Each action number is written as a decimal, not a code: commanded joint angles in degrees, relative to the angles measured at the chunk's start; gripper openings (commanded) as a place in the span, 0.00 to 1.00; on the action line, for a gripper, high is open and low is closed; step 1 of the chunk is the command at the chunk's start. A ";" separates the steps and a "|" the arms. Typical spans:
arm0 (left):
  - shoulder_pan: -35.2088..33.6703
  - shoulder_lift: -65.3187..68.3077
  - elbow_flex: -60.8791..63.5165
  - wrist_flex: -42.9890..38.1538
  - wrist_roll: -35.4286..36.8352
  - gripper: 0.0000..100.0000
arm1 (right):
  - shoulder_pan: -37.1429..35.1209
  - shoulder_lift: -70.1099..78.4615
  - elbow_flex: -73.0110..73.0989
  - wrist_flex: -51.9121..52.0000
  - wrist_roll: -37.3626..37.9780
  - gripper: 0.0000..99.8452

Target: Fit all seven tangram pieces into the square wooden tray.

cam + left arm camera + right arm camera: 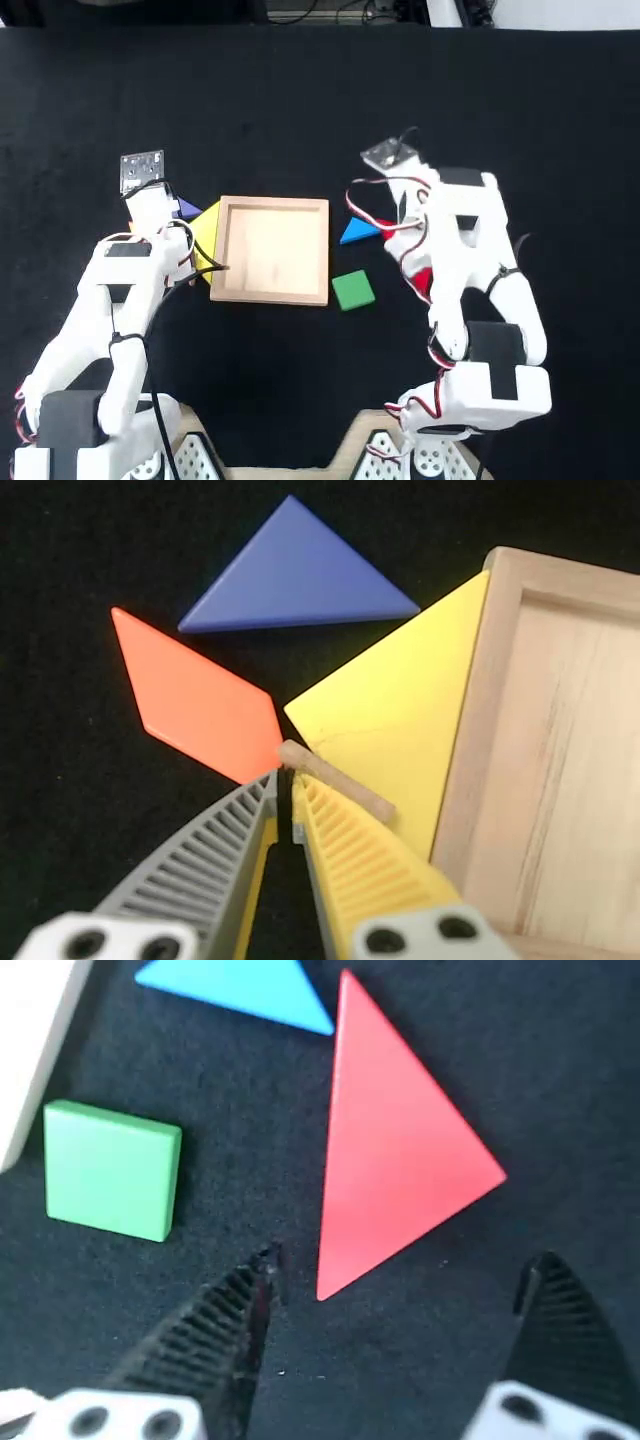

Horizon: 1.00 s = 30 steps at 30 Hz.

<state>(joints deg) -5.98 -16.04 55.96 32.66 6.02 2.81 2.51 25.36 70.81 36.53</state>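
The square wooden tray (270,293) lies empty at mid-table. Against its left rim (476,720) leans a yellow triangle (400,685), beside an orange parallelogram (195,700) and a dark blue triangle (295,575). My left gripper (287,785) is shut, its tips at the yellow triangle's corner, where a short brown stick (340,780) lies across the piece. Right of the tray are a light blue triangle (240,985), a green square (110,1165) and a red triangle (395,1150). My right gripper (395,1295) hangs open over the red triangle's near corner, one finger on each side.
The black cloth (300,100) covers the whole table. Both arm bases stand at the near edge. The right arm's body (460,240) covers most of the red triangle (421,283) from above. The green square (352,290) sits close to the tray's near right corner.
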 commanded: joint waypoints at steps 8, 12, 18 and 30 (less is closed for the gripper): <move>-0.04 -1.58 -0.66 -0.70 0.00 0.03 | -0.62 -2.42 1.01 -7.82 1.05 0.36; 1.01 -1.76 -0.22 -0.70 0.00 0.03 | -0.62 -0.84 1.89 -10.73 1.05 0.36; 0.75 -1.58 -0.22 -0.62 0.00 0.03 | -1.23 6.73 -2.42 -10.64 1.14 0.36; 0.75 -1.58 -0.22 -0.70 0.00 0.03 | -2.02 11.65 -6.64 -10.81 1.76 0.36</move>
<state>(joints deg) -5.71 -16.04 55.96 32.66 6.02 1.76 14.29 22.20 60.44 37.05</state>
